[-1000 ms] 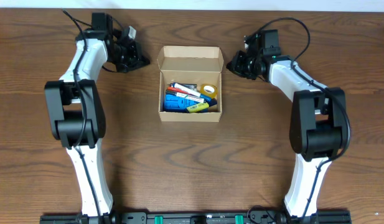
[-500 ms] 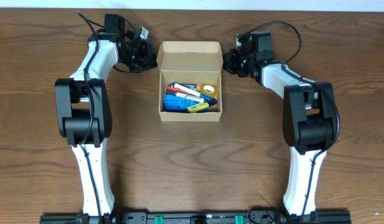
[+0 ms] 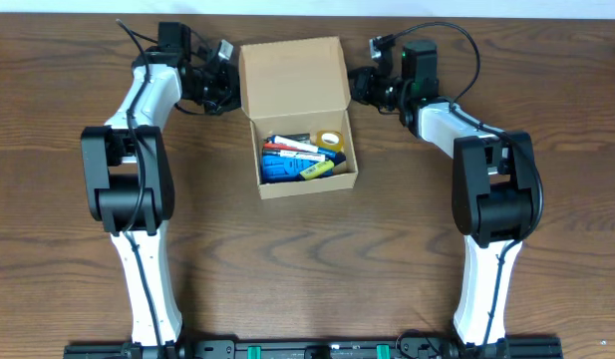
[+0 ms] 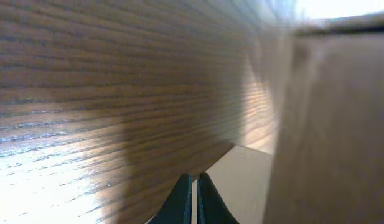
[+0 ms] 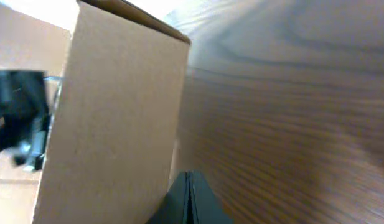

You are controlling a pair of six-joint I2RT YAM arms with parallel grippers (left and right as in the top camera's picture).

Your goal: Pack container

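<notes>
The container point(image 3: 309, 186) sits on the brown table point(image 3: 387, 249), a bit above the middle of the overhead picture. It is a tan cardboard box and it is open. Inside are some colored pens point(image 3: 292, 152) and a yellow roll of tape point(image 3: 332, 141). The lid point(image 3: 292, 78) is joined to the top edge of the box and stands up and back, toward the top of the picture. Its long side runs from left to right. The left gripper point(image 3: 223, 88) is just beside the left short end of the lid, and the right gripper point(image 3: 359, 88) is just beside the right short end. So the lid is right between them, and both arms look about as near as each other. I cannot tell if either one is really touching the cardboard. In the left wrist view the two fingertips are pressed together with nothing between them, and the cardboard fills the right side of that view. In the right wrist view the fingertips are also together and hold nothing, and the cardboard stands tall on the left side. I think the box is full and the next job is to shut it. For that, the lid has to swing down toward the bottom of the overhead picture, over the pens. Each gripper could push on its own end so the lid comes down flat and not crooked.
</notes>
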